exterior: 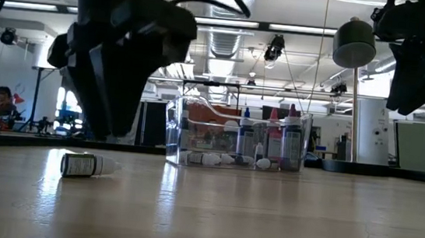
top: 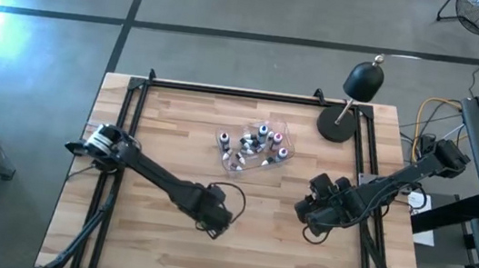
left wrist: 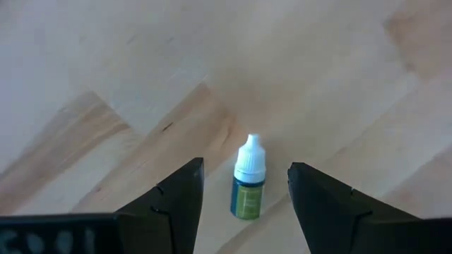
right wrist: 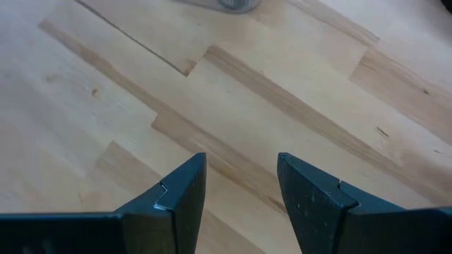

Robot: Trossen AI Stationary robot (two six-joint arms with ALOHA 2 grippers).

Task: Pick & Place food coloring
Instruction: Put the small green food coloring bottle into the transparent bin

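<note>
One food coloring bottle [left wrist: 248,185], with a white cap and a green label, lies on its side on the bare wood. It also shows in the low view [exterior: 87,165]. My left gripper [left wrist: 246,166] hovers above it, open, a finger on each side and not touching. In the high view the left gripper [top: 215,218] hides this bottle. Several more bottles stand or lie in the clear plastic tub [top: 256,145] [exterior: 234,137] near the table's middle. My right gripper [right wrist: 241,161] [top: 312,212] is open over bare wood to the right of the tub.
A black lamp-like stand with a round base [top: 337,126] and a dome head [exterior: 354,43] sits at the far right corner. Black frame rails [top: 226,91] run along the table's far edge and both sides. Bare wood lies along the near side [top: 233,261].
</note>
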